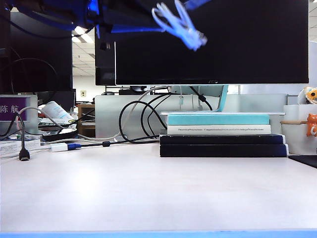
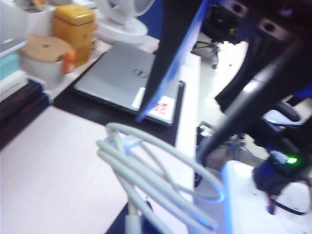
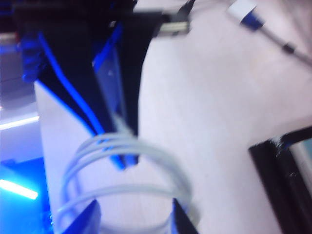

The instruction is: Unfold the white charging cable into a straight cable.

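Bright, even office light in the exterior view, from ceiling panels (image 1: 81,33) glimpsed far left. Desk surface (image 1: 148,188) washed pale, nearly without shadow; only a thin dark line under the stacked books (image 1: 223,144). Monitor (image 1: 213,44) flat black, no glare. Up top, motion-blurred: white charging cable (image 1: 179,22) smeared and blue-fringed. Left wrist view soft throughout, overexposed far right, cable loops (image 2: 156,180) blurred, edged blue; laptop (image 2: 126,80) fairly legible with a dull sheen. Right wrist view the blurriest: cable coils (image 3: 122,185) streaked, strong blue glow at near left, left gripper (image 3: 117,151) a dark shape, tabletop bleached pinkish-white.
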Available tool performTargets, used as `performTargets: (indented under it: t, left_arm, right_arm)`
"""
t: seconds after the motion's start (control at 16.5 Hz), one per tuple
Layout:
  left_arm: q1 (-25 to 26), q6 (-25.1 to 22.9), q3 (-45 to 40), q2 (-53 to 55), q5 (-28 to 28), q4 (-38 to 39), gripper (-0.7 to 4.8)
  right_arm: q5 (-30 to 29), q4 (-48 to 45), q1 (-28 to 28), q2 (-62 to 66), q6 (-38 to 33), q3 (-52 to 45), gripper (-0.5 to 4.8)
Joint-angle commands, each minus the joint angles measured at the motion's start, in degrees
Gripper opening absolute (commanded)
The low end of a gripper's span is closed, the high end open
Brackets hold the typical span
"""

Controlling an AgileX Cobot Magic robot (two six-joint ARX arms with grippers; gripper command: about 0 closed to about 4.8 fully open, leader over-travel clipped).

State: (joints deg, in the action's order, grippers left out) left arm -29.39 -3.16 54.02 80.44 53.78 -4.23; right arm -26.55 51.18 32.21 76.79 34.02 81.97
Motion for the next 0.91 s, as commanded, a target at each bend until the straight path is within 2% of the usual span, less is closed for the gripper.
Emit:
performTargets:
  t: [0.06, 0.3, 0.36, 0.42, 0.85, 0.91]
  left_arm:
    - [-0.09, 0.15, 0.15, -0.70, 6.97, -0.13, -0.06]
    - [-0.04, 0.15, 0.15, -1.90, 6.38, 0.28, -0.06]
    - [-0.04, 0.15, 0.15, -1.88, 6.40, 0.37, -0.06]
    - [-0.07, 0.11, 0.15, -1.88, 6.47, 0.31, -0.06]
    - [-0.07, 0.26, 0.15, -1.88, 7.13, -2.27, -0.06]
    - [-0.07, 0.24, 0.15, -1.88, 7.96, -2.29, -0.06]
  right_arm:
    - [7.61, -1.18, 0.09, -2.19, -1.64, 0.26, 2.02]
    - [9.03, 3.43, -0.09, -2.93, -1.62, 0.26, 1.98]
    - [8.98, 4.24, -0.07, -2.93, -1.60, 0.26, 1.84]
    - [8.39, 5.22, -0.07, -2.93, -1.60, 0.26, 1.38]
    - [5.79, 3.87, -0.07, -2.84, -1.62, 0.24, 1.38]
    - [5.81, 3.69, -0.07, -2.75, -1.60, 0.24, 0.84]
